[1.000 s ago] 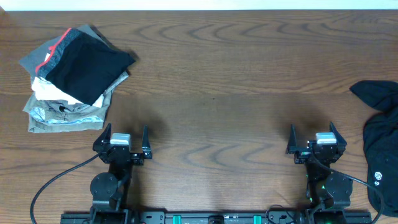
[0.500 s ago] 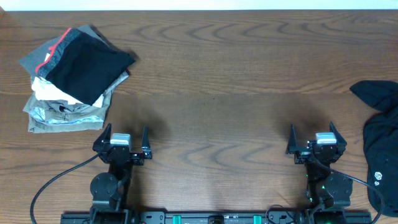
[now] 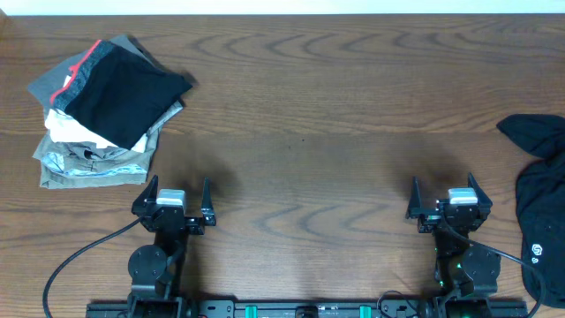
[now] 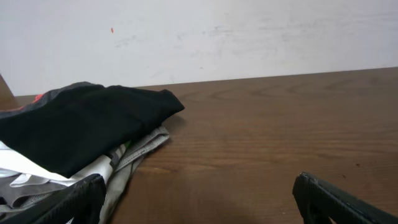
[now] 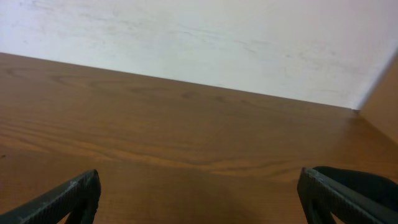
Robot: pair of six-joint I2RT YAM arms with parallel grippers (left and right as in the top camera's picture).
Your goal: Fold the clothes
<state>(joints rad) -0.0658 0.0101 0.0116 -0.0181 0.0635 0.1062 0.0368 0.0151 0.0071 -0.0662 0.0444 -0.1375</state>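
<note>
Overhead view looks straight down on the table. Both wrist views sit low by its near edge, facing the far wall; left wrist and overhead share the far-left black trousers.

The folded pile sits ahead of the left gripper fingers and off to their left, with the trousers lying on top of it. The other garment is near the right gripper, out past its right finger. The table carries on ahead of both finger pairs, with the wall behind.
</note>
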